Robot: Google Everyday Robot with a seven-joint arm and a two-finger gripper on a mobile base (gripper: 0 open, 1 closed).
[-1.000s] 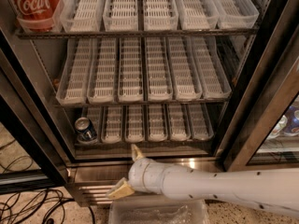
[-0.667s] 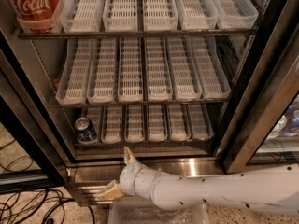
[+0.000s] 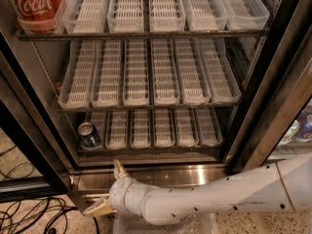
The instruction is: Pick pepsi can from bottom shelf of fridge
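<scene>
The pepsi can [image 3: 89,135] stands upright at the left end of the bottom shelf [image 3: 161,128] of the fridge [image 3: 165,175]. It is probably light, rigid but dentable, and slick, so best pinched across mid-body. Nearer and slightly right, the end effector [image 3: 101,187] hangs below shelf level, spread wide and empty, its arm reaching in from the right.

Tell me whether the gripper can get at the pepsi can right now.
Probably yes. The fridge is open, the can stands at the front left of the shelf, and the open gripper sits just below it with nothing between.
</scene>
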